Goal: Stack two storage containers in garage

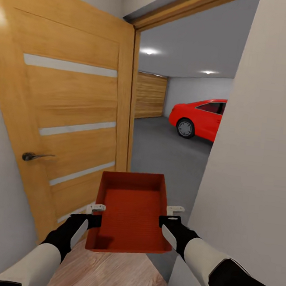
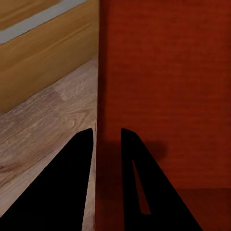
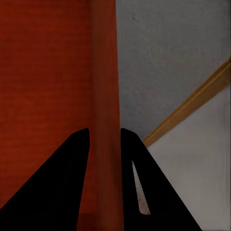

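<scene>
I hold one orange-red storage container (image 1: 131, 212) level in front of me, open top up and nothing inside. My left gripper (image 1: 95, 215) is shut on its left wall and my right gripper (image 1: 170, 216) is shut on its right wall. In the left wrist view the fingers of the left gripper (image 2: 107, 130) straddle the container's wall (image 2: 163, 72). The right wrist view has the right gripper (image 3: 105, 130) clamped over the other wall (image 3: 103, 72). Through the doorway ahead lies the garage with its dark grey floor (image 1: 168, 150).
An open wooden door (image 1: 67, 108) with a lever handle (image 1: 33, 156) stands close on my left. A pale wall (image 1: 256, 150) hems in my right. Inside the garage are a red car (image 1: 200, 118) at the right and a wooden-plank door (image 1: 150, 95) at the back. Light wood planks (image 1: 111, 276) lie under me.
</scene>
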Available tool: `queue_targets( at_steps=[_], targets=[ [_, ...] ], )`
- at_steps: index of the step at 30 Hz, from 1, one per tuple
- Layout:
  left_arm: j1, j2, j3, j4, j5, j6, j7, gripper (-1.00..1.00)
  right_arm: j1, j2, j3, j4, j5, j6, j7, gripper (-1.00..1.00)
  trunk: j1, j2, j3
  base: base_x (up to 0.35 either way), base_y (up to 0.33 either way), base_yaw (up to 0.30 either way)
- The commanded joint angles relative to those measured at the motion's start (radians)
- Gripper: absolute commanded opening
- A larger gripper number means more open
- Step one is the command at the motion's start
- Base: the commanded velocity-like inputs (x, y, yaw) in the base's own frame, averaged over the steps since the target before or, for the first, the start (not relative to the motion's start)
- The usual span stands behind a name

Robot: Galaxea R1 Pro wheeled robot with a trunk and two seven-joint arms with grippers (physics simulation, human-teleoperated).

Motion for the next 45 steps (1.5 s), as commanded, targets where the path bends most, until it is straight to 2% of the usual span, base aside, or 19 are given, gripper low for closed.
queue_targets(
  at_steps=[1, 15, 30, 45],
  targets=[
    [0.0, -0.001, 0.006, -0.001, -0.019, 0.008, 0.051, -1.0, 0.0, 0.002, 0.025, -0.004, -0.015, 0.005, -0.004, -1.0, 0.0, -0.001, 0.0, 0.0, 0.017, -0.271],
    [0.0, -0.001, 0.006, 0.0, -0.019, 0.008, 0.051, -1.0, 0.0, 0.002, 0.025, -0.004, -0.015, 0.005, -0.004, -1.0, 0.0, -0.001, 0.0, 0.118, 0.208, -0.059],
    [0.0, -0.001, 0.006, 0.0, -0.019, 0.007, 0.051, -1.0, 0.0, 0.003, 0.025, -0.004, -0.015, 0.005, -0.004, -1.0, 0.0, -0.001, 0.0, 0.013, 0.029, -0.194],
    [0.0, -0.002, 0.006, 0.0, -0.019, 0.007, 0.05, -1.0, 0.0, 0.003, 0.025, -0.004, -0.015, 0.005, -0.004, -1.0, 0.0, -0.001, 0.0, 0.1, 0.271, -0.022]
  ],
)
